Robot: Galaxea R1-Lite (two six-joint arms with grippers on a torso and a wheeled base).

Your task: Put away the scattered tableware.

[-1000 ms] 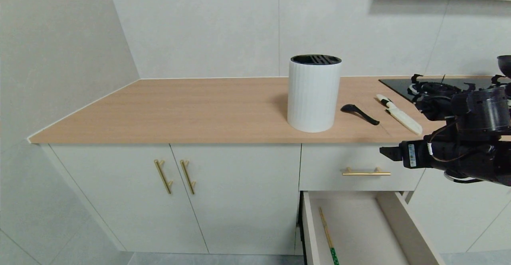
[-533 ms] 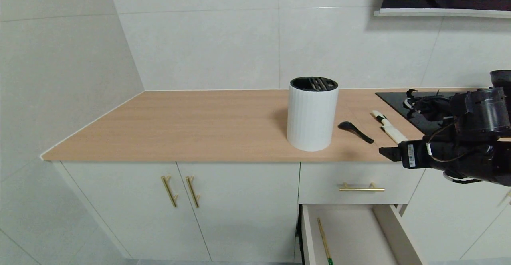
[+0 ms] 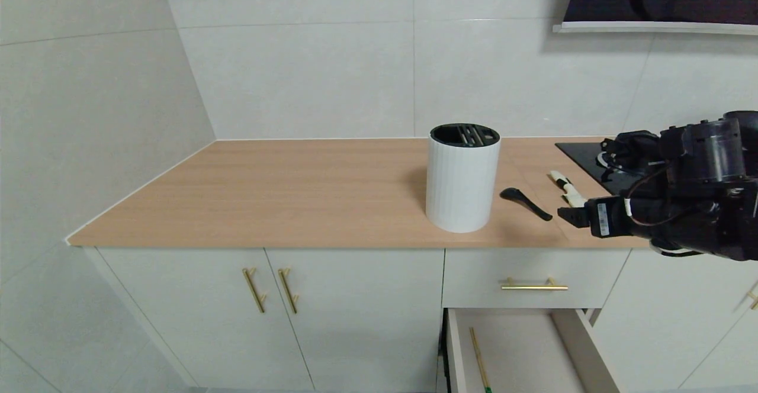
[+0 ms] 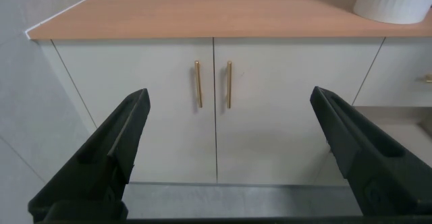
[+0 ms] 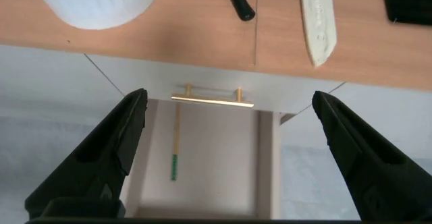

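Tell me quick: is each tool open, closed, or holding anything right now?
Left tool: open, holding nothing.
Right tool: open, holding nothing.

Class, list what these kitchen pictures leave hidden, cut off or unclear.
Knife blade: head view, hidden behind right pincer.
Chopsticks: head view, lower end cut by frame edge.
Black spoon: right wrist view, bowl cut by frame edge.
White holder slots: head view, too dark.

knife half hidden, drawer cut off
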